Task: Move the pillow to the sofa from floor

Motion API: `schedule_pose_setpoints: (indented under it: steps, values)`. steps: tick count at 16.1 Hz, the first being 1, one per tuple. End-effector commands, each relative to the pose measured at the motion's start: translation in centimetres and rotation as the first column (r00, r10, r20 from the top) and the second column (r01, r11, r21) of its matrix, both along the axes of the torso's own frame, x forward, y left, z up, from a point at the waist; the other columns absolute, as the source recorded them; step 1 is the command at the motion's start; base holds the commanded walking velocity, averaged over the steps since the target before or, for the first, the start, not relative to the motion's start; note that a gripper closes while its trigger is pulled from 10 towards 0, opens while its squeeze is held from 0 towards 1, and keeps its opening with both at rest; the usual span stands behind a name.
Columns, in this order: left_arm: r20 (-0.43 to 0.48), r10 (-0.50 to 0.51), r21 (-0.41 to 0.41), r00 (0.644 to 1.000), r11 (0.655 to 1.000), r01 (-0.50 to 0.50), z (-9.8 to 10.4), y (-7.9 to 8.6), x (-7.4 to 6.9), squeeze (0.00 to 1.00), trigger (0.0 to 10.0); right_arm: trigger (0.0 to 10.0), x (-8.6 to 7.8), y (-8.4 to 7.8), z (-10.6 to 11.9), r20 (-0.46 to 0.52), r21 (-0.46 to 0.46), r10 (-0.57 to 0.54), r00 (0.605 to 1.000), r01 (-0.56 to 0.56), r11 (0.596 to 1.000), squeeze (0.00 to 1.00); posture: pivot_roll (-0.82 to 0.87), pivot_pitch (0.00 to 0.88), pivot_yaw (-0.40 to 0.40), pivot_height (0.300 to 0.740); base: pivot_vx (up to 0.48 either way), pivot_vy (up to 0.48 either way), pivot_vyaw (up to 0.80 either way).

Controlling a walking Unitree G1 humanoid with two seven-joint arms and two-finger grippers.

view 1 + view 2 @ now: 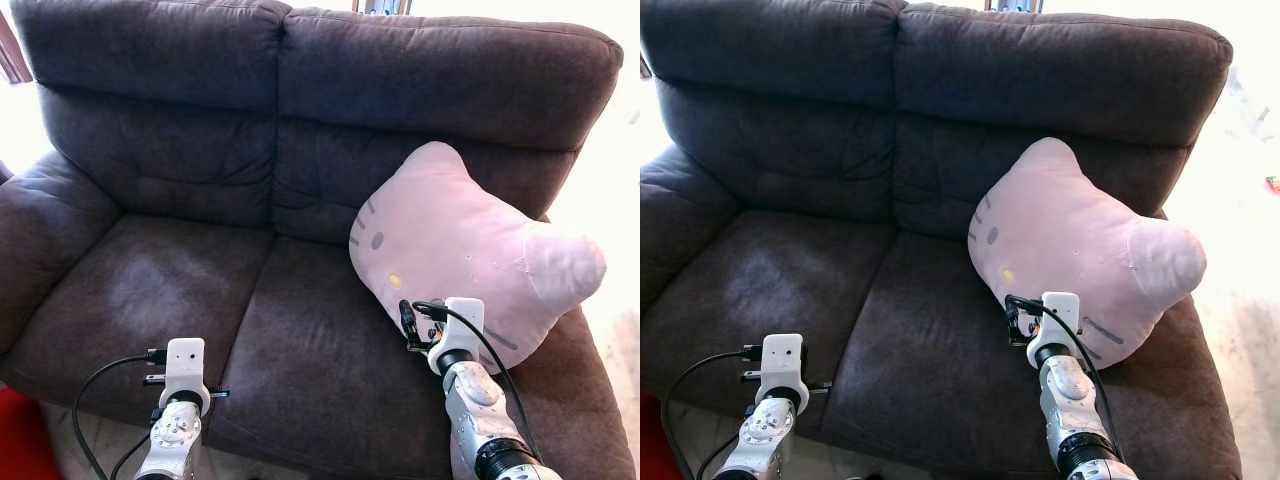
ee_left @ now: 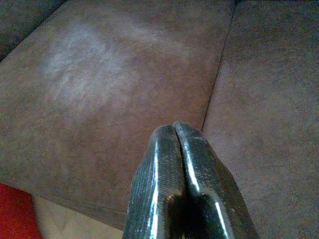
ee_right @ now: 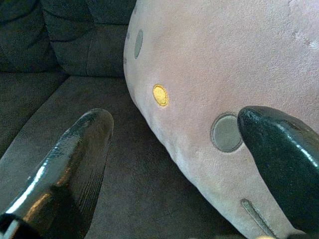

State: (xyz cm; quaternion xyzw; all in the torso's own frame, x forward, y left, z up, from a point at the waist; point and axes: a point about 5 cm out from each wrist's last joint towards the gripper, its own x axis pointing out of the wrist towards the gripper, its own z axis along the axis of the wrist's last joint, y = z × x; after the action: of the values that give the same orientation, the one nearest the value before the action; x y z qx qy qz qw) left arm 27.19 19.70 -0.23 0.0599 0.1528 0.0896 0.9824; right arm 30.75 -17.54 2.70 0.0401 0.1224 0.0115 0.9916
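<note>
Closest to the robot, the left gripper [image 2: 174, 149] hangs low over the front edge of the sofa [image 1: 170, 290], above the left seat. Its two black fingers are pressed tight together with nothing between them. A strip of pale floor [image 2: 70, 224] and a bit of something red [image 2: 15, 211] show just under the sofa's front edge. A little further in, the right gripper [image 3: 174, 149] is over the right seat with its fingers spread wide apart, gripping nothing. One finger [image 3: 279, 149] is right against the front of the pillow [image 1: 460, 250], by a grey eye spot; the other finger [image 3: 75, 159] sits out over the dark seat. The pillow is pink and shaped like a cat's head (it has a yellow nose [image 3: 160, 94] and grey whisker marks). It sits on the right seat of the sofa, tipped back against the backrest [image 1: 440, 80].
</note>
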Motion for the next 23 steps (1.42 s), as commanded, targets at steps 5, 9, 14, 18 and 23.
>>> schedule_pose_setpoints:
  steps: [5,9,14,18,23]
  values:
    - [-0.03,0.01,0.001,0.999,1.0,-0.01,-0.54,0.02,-0.47,0.0,10.0,10.0,0.12,-0.21,0.04,-0.003,-0.002,-0.008,1.0,0.008,1.0,0.0,0.07,0.109,-0.032,0.74,0.0,0.0,0.0]
    - [-0.026,0.012,-0.006,1.0,1.0,-0.012,-0.47,-0.03,-0.4,0.0,10.0,10.0,0.15,-0.31,0.07,-0.004,-0.002,-0.009,1.0,0.009,1.0,0.0,0.07,0.117,-0.033,0.74,0.0,0.0,0.0]
    - [-0.02,0.013,-0.014,1.0,1.0,-0.013,-0.42,-0.08,-0.37,0.0,10.0,10.0,0.12,-0.44,0.06,-0.001,0.001,-0.015,1.0,0.015,1.0,0.0,0.07,0.122,-0.035,0.74,-0.226,0.0,0.0]
    - [-0.017,0.017,-0.018,1.0,1.0,-0.017,-0.37,-0.06,-0.32,0.0,10.0,10.0,0.15,-0.54,0.11,-0.001,-0.002,-0.017,1.0,0.017,1.0,0.0,0.06,0.123,-0.036,0.74,-0.275,0.0,0.0]
    - [-0.016,0.019,-0.018,1.0,1.0,-0.019,-0.36,-0.13,-0.3,0.0,10.0,10.0,0.21,-0.61,0.22,0.006,0.001,-0.017,1.0,0.017,1.0,0.0,0.06,0.122,-0.041,0.74,-0.214,0.0,0.0]
